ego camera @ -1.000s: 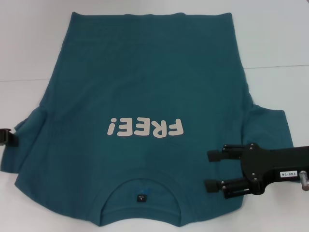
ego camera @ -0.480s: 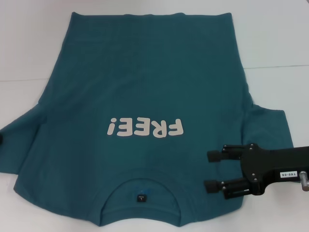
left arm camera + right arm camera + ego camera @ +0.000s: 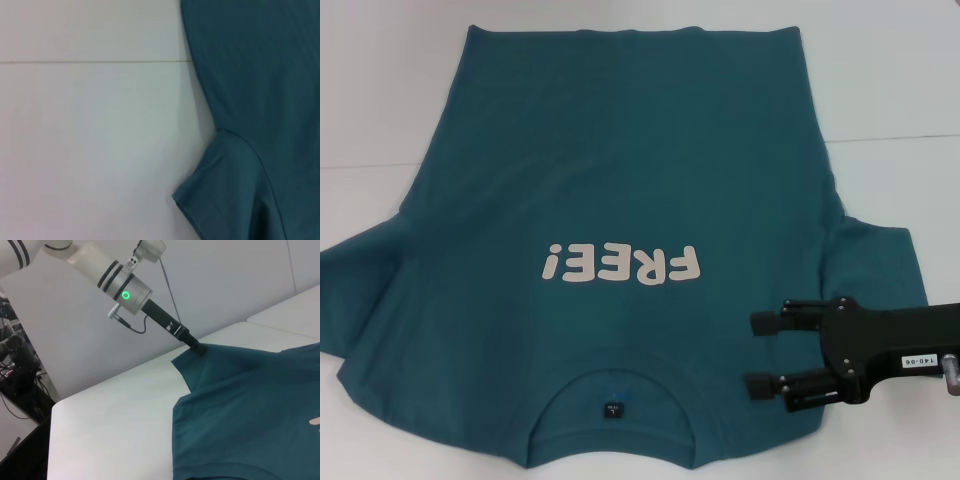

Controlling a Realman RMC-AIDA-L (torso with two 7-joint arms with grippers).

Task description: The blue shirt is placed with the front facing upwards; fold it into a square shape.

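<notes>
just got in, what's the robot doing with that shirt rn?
Folding job, not started as far as the cloth shows. The blue shirt lies flat on the white table, print side up, collar nearest the robot, both sleeves spread out. The right tool is open above the shirt's right shoulder, near the collar. The left tool is out of the head view; the right wrist view shows it at the edge of the left sleeve, apparently lifting it a little.

— What's the surface?
— A white table [image 3: 900,90], with a thin seam across it.
— And lying on it?
— The blue shirt [image 3: 620,170], spread flat, lettering up, its collar nearest the robot.
</notes>
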